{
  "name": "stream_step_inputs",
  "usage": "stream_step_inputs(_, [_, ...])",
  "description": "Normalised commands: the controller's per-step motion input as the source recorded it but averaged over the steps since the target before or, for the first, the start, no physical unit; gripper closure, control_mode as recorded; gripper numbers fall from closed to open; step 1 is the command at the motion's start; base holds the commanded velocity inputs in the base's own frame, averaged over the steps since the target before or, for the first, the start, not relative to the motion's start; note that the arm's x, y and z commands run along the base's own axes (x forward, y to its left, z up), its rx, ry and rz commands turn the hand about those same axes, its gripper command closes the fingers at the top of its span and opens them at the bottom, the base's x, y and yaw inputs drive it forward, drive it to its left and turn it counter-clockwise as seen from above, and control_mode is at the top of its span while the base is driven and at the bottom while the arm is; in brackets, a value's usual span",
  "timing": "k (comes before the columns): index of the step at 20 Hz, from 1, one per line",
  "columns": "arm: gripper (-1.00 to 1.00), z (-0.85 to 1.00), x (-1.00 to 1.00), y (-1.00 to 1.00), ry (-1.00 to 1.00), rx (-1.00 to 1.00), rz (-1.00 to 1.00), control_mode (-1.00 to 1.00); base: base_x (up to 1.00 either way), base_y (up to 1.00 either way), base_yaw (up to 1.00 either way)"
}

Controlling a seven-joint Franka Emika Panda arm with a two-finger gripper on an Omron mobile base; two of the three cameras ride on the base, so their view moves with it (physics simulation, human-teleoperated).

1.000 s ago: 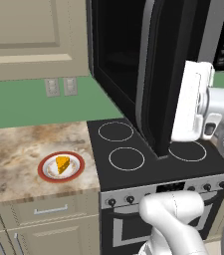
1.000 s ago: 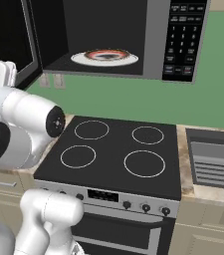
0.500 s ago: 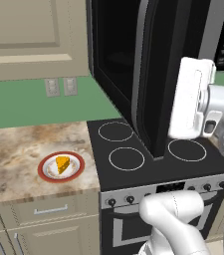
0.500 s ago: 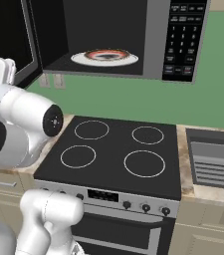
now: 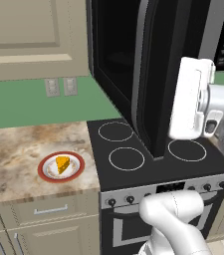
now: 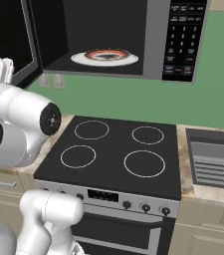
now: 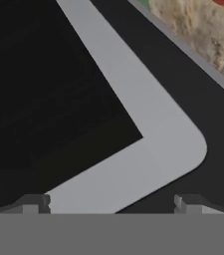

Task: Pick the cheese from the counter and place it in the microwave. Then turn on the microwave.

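Observation:
The cheese [image 5: 62, 164], a small orange wedge, lies on a white plate with a red rim [image 5: 45, 174] on the counter [image 5: 14, 147], left of the stove. The microwave [image 6: 182, 40] hangs above the stove with its door [image 5: 148, 74] swung wide open. A round turntable dish [image 6: 106, 57] lies inside it. My gripper [image 7: 111, 206] is open and holds nothing. It sits close against the lower corner of the door's silver trim [image 7: 148, 149]. My white hand [image 5: 190, 99] is just right of the door's edge, far from the cheese. The counter [image 7: 203, 25] shows beyond the door.
The black stovetop [image 6: 118, 154] with white ring marks lies under the microwave, with knobs along its front. A steel sink [image 6: 213, 159] is set into the counter to its right. Beige cabinets hang above the counter, and wall outlets [image 5: 61, 86] sit behind the plate.

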Motion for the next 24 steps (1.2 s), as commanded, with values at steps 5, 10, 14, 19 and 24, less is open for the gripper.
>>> stream_step_inputs(5, [-1.00, -0.01, -0.06, 0.19, 0.02, 0.00, 0.00, -1.00, 0.00, 0.00, 0.00])
stream_step_inputs(10, [-1.00, -0.04, -0.01, 0.20, 0.06, 0.00, -0.01, -1.00, 0.00, 0.00, 0.00])
stream_step_inputs(14, [-1.00, -0.06, 0.00, 0.19, 0.10, 0.00, -0.01, -1.00, 0.00, 0.00, 0.00])
stream_step_inputs(19, [-1.00, -0.04, 0.02, 0.13, 0.08, 0.00, -0.02, -1.00, 0.00, 0.00, 0.00])
stream_step_inputs(24, [-1.00, 0.00, 0.11, -0.03, 0.04, 0.00, -0.04, -1.00, 0.00, 0.00, 0.00])
